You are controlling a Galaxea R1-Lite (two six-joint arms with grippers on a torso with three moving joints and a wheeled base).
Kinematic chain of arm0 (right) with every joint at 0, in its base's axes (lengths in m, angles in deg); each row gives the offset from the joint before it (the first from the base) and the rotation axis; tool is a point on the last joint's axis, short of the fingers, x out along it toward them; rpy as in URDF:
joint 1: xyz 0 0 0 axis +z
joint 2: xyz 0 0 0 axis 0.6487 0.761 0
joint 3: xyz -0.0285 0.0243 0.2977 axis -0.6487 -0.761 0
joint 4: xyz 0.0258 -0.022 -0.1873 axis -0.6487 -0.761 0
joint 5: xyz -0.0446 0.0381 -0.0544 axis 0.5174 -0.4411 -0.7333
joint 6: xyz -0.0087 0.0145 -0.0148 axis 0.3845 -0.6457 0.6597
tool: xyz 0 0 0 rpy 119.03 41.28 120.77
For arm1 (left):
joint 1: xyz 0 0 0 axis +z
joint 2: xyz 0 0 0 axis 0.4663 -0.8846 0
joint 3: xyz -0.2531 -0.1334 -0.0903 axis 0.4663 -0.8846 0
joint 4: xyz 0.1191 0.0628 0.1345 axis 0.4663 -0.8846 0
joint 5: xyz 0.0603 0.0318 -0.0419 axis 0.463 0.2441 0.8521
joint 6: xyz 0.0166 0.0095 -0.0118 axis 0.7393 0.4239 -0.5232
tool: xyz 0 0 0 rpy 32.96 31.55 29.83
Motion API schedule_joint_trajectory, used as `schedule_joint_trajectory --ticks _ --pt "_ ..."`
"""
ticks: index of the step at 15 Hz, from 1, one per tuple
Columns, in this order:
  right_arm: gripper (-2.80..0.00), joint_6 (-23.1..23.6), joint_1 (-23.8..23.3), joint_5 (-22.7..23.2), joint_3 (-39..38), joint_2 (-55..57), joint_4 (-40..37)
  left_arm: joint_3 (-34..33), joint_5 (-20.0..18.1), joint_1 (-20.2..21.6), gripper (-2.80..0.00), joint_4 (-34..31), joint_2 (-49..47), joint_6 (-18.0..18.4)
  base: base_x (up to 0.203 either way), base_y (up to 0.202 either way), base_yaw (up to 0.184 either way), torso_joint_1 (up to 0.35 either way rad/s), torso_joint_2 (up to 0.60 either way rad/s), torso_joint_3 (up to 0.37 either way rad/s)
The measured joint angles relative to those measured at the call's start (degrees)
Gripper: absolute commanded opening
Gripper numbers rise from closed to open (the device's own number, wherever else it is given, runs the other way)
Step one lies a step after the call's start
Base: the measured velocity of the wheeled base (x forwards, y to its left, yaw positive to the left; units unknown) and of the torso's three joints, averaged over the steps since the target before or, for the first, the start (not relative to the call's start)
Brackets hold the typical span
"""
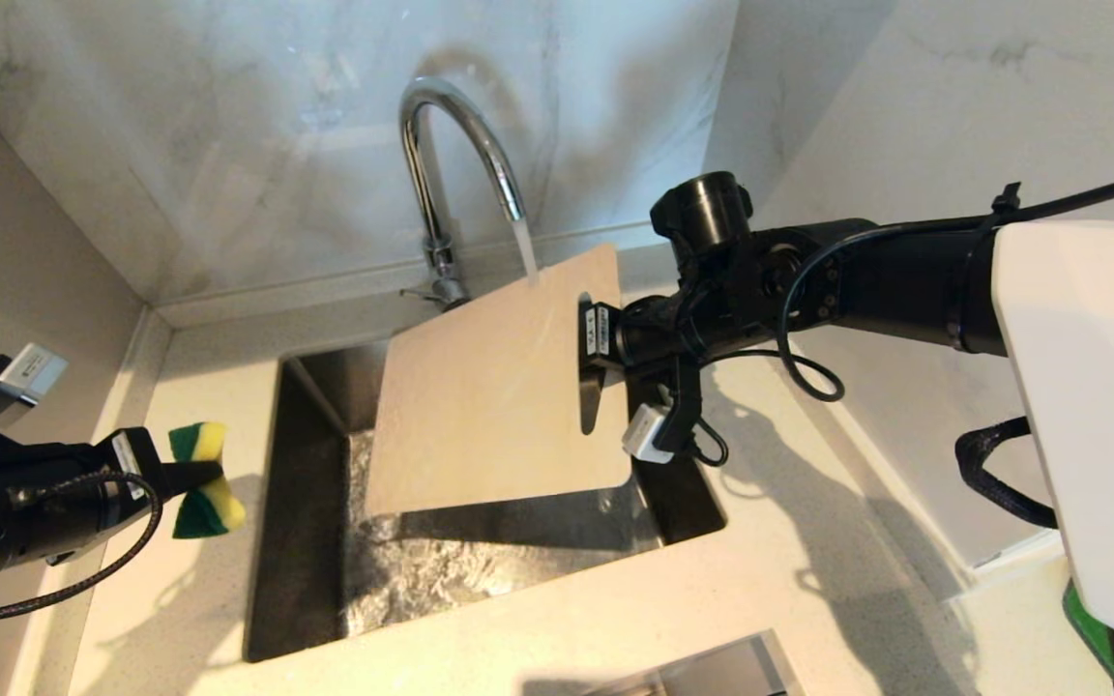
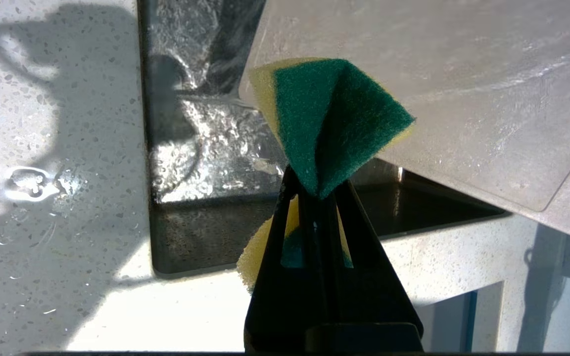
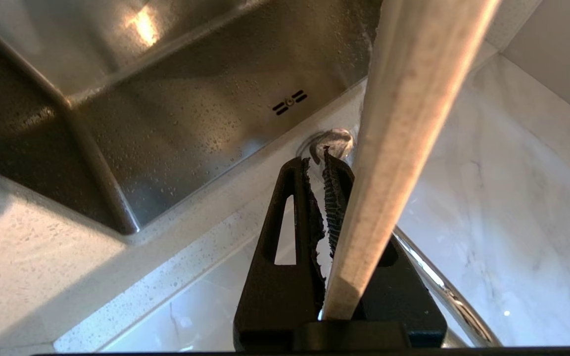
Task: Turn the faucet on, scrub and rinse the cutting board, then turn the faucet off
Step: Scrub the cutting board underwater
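The chrome faucet [image 1: 441,145] is running, and its stream [image 1: 525,246] falls on the upper edge of the cream cutting board [image 1: 489,396]. The board is held tilted over the sink [image 1: 306,541]. At the board's right edge, by the handle hole, my right gripper [image 1: 591,362] is shut on the board. In the right wrist view the board [image 3: 403,123] runs edge-on past the right gripper [image 3: 322,163], with the faucet [image 3: 443,282] behind it. Left of the sink, over the counter, my left gripper [image 1: 199,474] is shut on a green and yellow sponge [image 1: 204,507], apart from the board. In the left wrist view the pinched sponge [image 2: 334,113] fans out beyond the left gripper [image 2: 317,190].
Water churns on the sink floor [image 1: 441,570]. The faucet's thin lever [image 1: 419,292] sticks out at its base. Marble walls close the back and right, and a panel [image 1: 15,242] closes the left. A small puddle [image 2: 30,180] lies on the speckled counter. A steel surface [image 1: 712,672] sits near the front edge.
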Motion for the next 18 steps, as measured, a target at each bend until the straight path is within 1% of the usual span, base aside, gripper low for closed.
schedule_joint_trajectory --ticks 2,4,9,12,14,15,18 --pt "-2.80 0.0 0.0 0.0 0.0 0.2 0.5 0.0 0.0 0.0 -2.80 0.0 0.0 0.0 0.000 0.000 0.000 0.000 0.00 0.000" --pt "-2.80 0.0 0.2 0.2 0.0 0.1 -1.5 -0.1 0.0 0.0 -2.80 0.0 0.2 0.0 0.000 0.000 0.000 0.000 0.00 0.000" --pt "-2.80 0.0 0.4 0.1 -0.1 -2.6 -13.7 -0.2 0.0 -0.1 -2.80 -0.2 0.5 0.1 0.000 0.000 0.000 0.000 0.00 0.000" --pt "-2.80 0.0 0.5 0.2 -0.1 -6.3 -18.3 0.1 0.1 -0.4 -2.80 -0.4 0.6 0.1 0.000 0.000 0.000 0.000 0.00 0.000" --pt "-2.80 0.0 0.6 0.5 -0.1 -9.4 -19.9 0.5 0.1 -1.7 -2.80 -0.7 0.6 0.0 0.000 0.000 0.000 0.000 0.00 0.000" --pt "-2.80 0.0 0.7 1.1 -0.1 -10.9 -20.5 0.9 0.1 -2.1 -2.80 -1.5 0.5 0.0 0.000 0.000 0.000 0.000 0.00 0.000" --pt "-2.80 0.0 0.7 5.3 0.0 -14.3 -21.9 2.3 0.1 -2.6 -2.80 -3.4 0.5 0.0 0.000 0.000 0.000 0.000 0.00 0.000"
